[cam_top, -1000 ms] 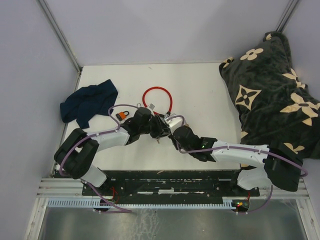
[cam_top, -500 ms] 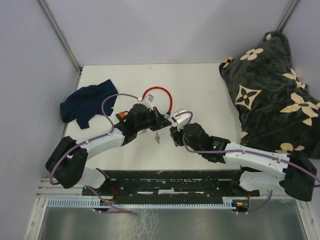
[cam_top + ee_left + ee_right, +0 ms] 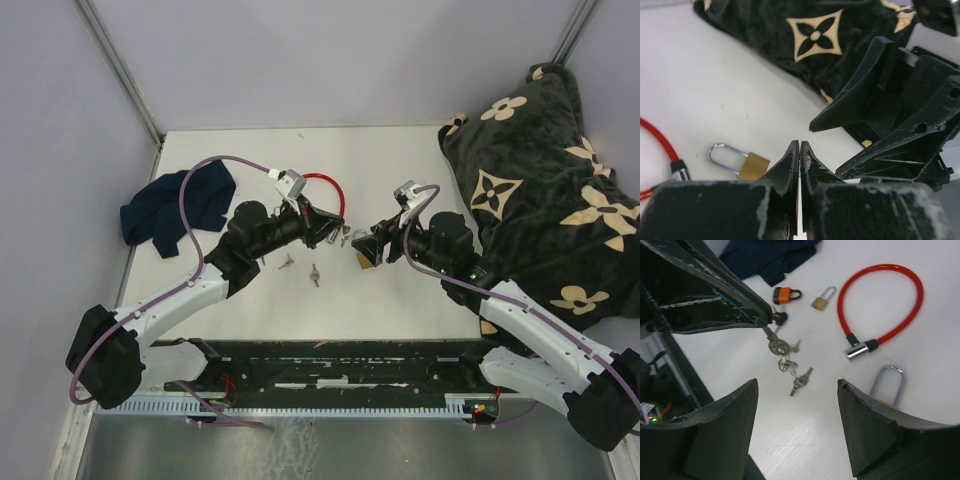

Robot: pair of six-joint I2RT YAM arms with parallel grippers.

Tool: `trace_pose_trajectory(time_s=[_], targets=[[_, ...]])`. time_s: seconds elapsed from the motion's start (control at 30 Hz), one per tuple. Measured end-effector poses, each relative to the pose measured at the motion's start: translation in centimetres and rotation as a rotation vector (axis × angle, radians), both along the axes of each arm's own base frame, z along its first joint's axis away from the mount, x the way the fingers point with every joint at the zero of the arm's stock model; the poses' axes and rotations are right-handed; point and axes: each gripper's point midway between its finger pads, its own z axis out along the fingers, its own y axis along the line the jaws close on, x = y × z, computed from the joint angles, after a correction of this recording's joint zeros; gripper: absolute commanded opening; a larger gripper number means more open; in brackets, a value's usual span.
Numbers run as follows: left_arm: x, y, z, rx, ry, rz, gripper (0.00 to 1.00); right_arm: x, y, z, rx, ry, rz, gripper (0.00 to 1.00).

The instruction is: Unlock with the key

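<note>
White table (image 3: 420, 160) is carrying everything, with a black flowered blanket (image 3: 540, 190) spilling over its right side and a blue cloth (image 3: 165, 205) lying crumpled at the far left. A red cable lock (image 3: 890, 268) is resting near the middle. Close to it, the left gripper (image 3: 799, 150) is pinching its fingers fully together on a bunch of keys (image 3: 776, 344), which is dangling above the table. Facing it, the right gripper (image 3: 796, 384) is hovering with its fingers spread wide, holding nothing. A brass padlock (image 3: 752, 165) is lying flat beside the cable lock's metal end, outside the open fingers and partly hidden behind one of them in the right wrist view. An orange padlock (image 3: 786, 294) and a small padlock (image 3: 822, 300) are lying side by side near the cloth. Two loose keys (image 3: 314, 272) are lying on the table near the left gripper.
</note>
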Motion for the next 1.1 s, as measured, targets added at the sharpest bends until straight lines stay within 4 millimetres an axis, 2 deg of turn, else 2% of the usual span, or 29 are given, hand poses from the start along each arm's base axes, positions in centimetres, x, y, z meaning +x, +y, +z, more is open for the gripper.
trace_pose_trajectory(time_s=[0.13,0.4,0.63,0.77,1.0,1.1], targets=[[-0.9,-0.6,2.3,-0.06,-0.08,-0.067,0.03,-0.6,0.7,2.0,0.099,-0.014,0.115,0.66],[-2.7,-1.1,4.9,-0.173,-0.115,-0.174,0.03,-0.8,0.7,5.4,0.276,-0.019,0.266,0.61],[-3.4,-1.2,6.2,-0.243,-0.093,-0.206,0.03,-2.0,1.6,6.7,0.356,0.002,0.365,0.53],[-3.7,-1.3,6.7,-0.268,-0.082,-0.218,0.03,-2.3,1.9,7.0,0.381,0.018,0.401,0.44],[-3.7,-1.5,6.6,-0.287,-0.048,-0.227,0.03,-2.8,2.0,7.6,0.402,0.019,0.427,0.29],[-3.7,-1.5,6.6,-0.291,-0.037,-0.227,0.03,-2.9,2.0,7.6,0.408,0.02,0.428,0.26]])
